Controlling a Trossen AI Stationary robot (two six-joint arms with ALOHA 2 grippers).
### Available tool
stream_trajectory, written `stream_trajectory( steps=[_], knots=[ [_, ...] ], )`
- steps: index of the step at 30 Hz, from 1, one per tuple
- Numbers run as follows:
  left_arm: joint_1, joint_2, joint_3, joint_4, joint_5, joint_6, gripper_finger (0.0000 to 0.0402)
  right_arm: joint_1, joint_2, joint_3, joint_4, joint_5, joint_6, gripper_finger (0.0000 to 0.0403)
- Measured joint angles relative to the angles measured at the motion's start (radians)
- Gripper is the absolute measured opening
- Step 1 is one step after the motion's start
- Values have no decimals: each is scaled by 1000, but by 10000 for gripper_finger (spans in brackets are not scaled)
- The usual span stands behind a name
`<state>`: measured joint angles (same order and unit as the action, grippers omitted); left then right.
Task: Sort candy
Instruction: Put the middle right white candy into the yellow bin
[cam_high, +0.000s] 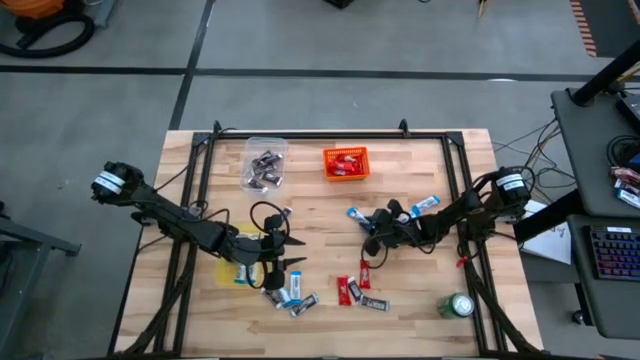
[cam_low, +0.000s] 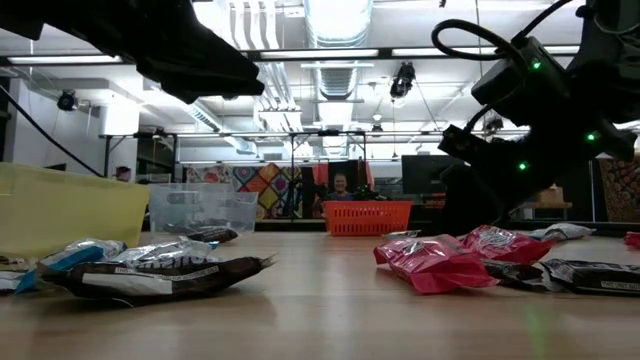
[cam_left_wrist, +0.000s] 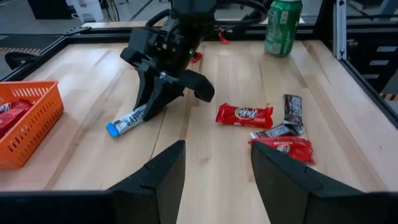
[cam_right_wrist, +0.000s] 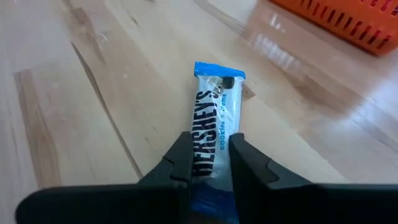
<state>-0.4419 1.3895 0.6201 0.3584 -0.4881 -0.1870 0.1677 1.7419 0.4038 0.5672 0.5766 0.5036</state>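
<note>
My right gripper (cam_right_wrist: 210, 163) is shut on a blue-and-white candy bar (cam_right_wrist: 214, 115) at the table's middle, in front of the orange bin (cam_high: 346, 162); it also shows in the left wrist view (cam_left_wrist: 155, 102). My left gripper (cam_left_wrist: 214, 168) is open and empty, well above the table by the yellow bin (cam_high: 238, 270). Loose candy lies flat near the front edge: blue-and-white and dark bars (cam_high: 290, 298), red bars (cam_high: 350, 290), a red bar (cam_left_wrist: 244, 115) and dark bars (cam_left_wrist: 292, 111). My right gripper pinches the bar's two long edges (cam_right_wrist: 210, 146) between its two fingers, near the end toward the wrist. The fingers (cam_left_wrist: 149, 99) slant down from the table's right side and lie along the bar. The bar's blue free end (cam_left_wrist: 114, 129) rests on the table.
A clear bin (cam_high: 265, 165) with dark bars stands at the far left, and the orange bin holds red bars. A green can (cam_high: 458, 305) stands at the front right. Another blue-and-white bar (cam_high: 427, 205) lies by the right arm. A black frame rims the table (cam_high: 320, 135).
</note>
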Motion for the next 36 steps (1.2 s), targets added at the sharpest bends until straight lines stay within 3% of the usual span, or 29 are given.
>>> stream_trajectory(
  steps=[6, 13, 17, 21, 25, 36],
  knots=[
    [-2, -5, 0, -17, 6, 3, 166, -1, -51, 0, -1, -1, -4, 46],
    [-2, -3, 0, 5, -8, 61, 166, -5, -195, -6, -29, -47, 11, 46],
    [-1, 13, 0, 48, -73, 129, 167, -23, -297, -4, -17, -158, 58, 36],
    [1, 40, 0, 119, -76, 233, 174, -48, -380, -4, -7, -299, 128, 30],
    [7, 81, 0, 207, -76, 314, 194, -54, -430, -4, -8, -355, 173, 30],
    [63, 275, 2, 546, -35, 570, 230, -53, -418, -3, 125, -563, 319, 30]
  ],
)
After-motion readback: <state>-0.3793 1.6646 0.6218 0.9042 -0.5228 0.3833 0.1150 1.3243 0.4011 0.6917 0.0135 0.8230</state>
